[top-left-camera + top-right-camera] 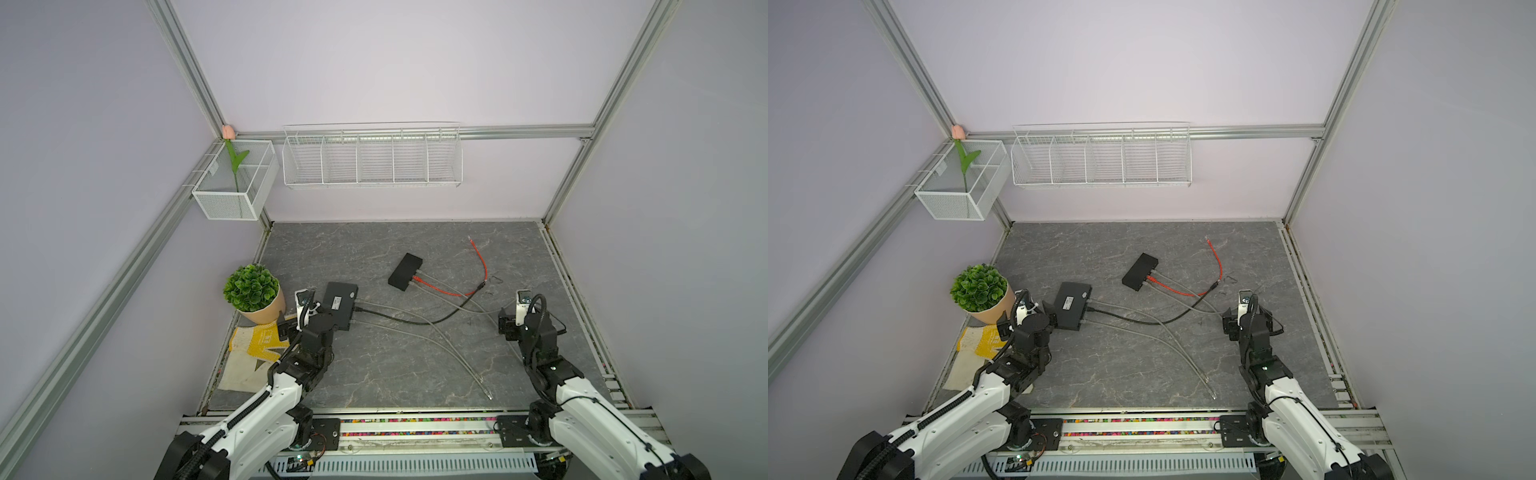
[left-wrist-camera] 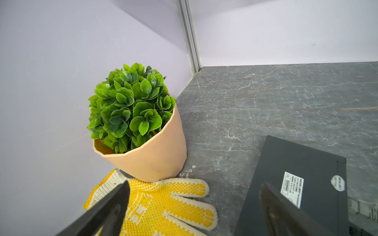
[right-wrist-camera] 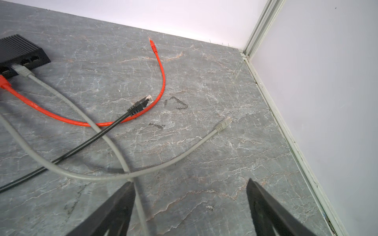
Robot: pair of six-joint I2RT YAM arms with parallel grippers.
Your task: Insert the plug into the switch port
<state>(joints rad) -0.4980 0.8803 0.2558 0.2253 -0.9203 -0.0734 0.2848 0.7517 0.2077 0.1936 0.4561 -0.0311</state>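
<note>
Both released: black plug [image 3: 141, 104] lies ahead of right claw [image 3: 190, 181], apart; left claw [image 2: 195, 183] by switch [image 2: 296, 163].

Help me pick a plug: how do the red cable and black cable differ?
The red cable runs from the small ribbed switch; the black cable runs from the larger labelled switch. The red cable curves sharply; the black cable sweeps gently. The red cable's free plug points toward the back wall; the black cable's plug lies across the red bend. Both have one end free on the table.
</note>
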